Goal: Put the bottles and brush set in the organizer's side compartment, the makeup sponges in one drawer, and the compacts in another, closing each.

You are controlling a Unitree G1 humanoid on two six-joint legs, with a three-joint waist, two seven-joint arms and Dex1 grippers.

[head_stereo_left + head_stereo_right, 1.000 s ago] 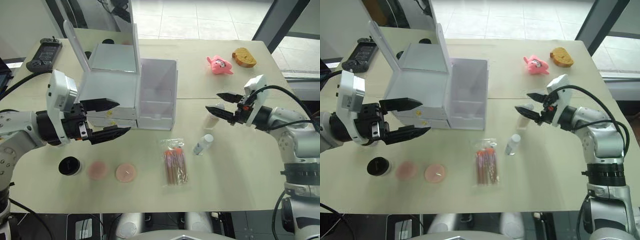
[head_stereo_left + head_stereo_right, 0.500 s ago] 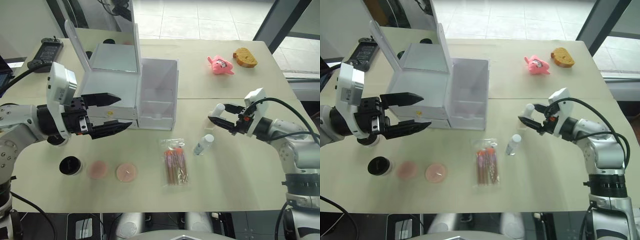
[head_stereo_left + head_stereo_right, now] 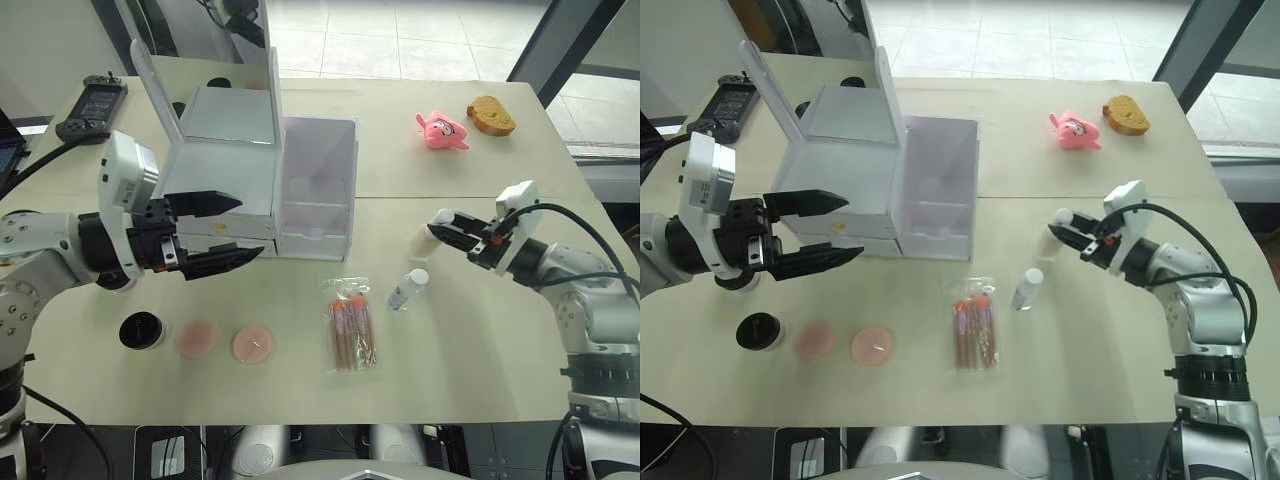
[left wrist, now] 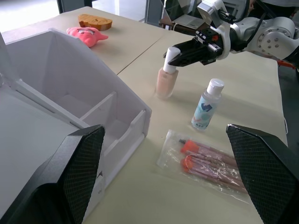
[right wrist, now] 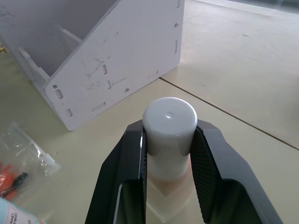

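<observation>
Since your right gripper [image 5: 168, 140] clamped only the beige bottle's [image 4: 164, 81] white cap [image 5: 169, 123], a straight lift was safest; left gripper [image 3: 222, 232] gaped wide.

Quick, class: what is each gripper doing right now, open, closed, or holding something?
Left gripper: open, holding nothing, in front of the organizer.
Right gripper: closed on the white cap of the beige bottle.

bright daylight | glare on far floor | soft shadows | sharp
</observation>
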